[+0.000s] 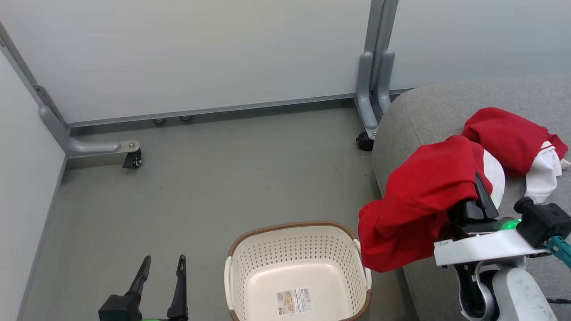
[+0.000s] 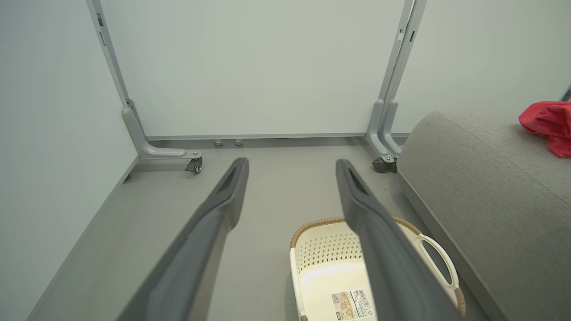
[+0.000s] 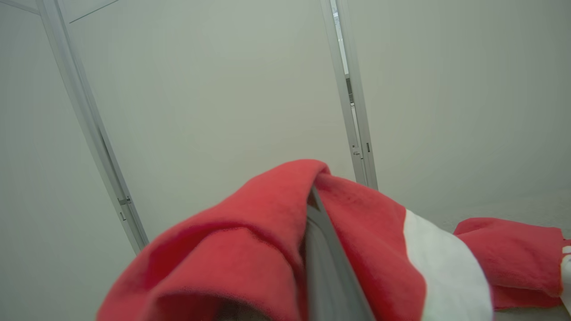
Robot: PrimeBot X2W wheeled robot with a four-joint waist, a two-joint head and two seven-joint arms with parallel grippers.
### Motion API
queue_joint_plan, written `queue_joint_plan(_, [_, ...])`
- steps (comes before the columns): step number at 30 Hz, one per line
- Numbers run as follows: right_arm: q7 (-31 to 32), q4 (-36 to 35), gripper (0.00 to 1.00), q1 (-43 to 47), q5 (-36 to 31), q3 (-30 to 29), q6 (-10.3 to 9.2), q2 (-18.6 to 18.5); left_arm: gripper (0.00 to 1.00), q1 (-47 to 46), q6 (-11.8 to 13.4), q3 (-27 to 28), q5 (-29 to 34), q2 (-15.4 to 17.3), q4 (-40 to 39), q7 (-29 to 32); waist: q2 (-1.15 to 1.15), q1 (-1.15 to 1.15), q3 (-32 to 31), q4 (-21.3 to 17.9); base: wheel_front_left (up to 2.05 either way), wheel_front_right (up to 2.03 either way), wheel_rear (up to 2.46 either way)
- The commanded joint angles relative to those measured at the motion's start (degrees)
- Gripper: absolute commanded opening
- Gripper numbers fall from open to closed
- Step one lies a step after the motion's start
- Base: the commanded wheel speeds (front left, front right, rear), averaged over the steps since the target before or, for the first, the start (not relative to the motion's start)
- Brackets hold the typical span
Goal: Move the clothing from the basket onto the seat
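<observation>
Though basket (image 1: 290,225) cropped, sticker (image 1: 293,302) seemingly stuck inside; right claw (image 1: 481,185) grips garment (image 1: 419,196).

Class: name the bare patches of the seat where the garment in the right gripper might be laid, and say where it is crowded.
Bare: the seat corner between its rounded left edge and the lying garment. Crowded: around that garment, where the right gripper holds the hanging garment.

No words can be read. The small paper sticker (image 1: 293,302) inside the cream-white plastic basket with holes (image 1: 267,254) has print too tiny to read.
</observation>
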Motion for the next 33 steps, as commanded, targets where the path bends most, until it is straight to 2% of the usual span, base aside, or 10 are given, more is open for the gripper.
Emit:
queue_joint_plan(1, [0.0, 0.2, 0.0, 0.7, -0.4, -0.2, -0.06, -0.1, 1.0, 0.5, -0.1, 0.0, -0.1, 0.0, 0.0, 0.0, 0.0, 0.0, 0.0, 0.0, 0.0, 0.0, 0.0])
queue_joint_plan(21, [0.0, 0.1, 0.0, 0.2, -0.4, 0.1, -0.06, -0.4, 1.0, 0.6, -0.1, -0.7, -1.3, -0.1, 0.3, 0.0, 0.0, 0.0, -0.1, -0.5, 0.0, 0.0, 0.0])
queue_joint_plan(27, [0.0, -0.4, 0.0, -0.7, -0.5, 0.0, -0.06, -0.5, 1.0, 0.6, -0.1, -1.3, -1.1, 0.0, 0.5, 0.0, 0.0, 0.0, 0.2, -2.7, 0.0, 0.0, 0.0])
queue_joint_plan(33, [0.0, -0.6, 0.0, -1.5, -0.8, -0.3, -0.06, -0.8, 1.0, -0.1, -0.1, -1.6, -1.6, 0.0, 0.4, 0.0, 0.0, 0.0, 0.6, -6.7, 0.0, 0.0, 0.0])
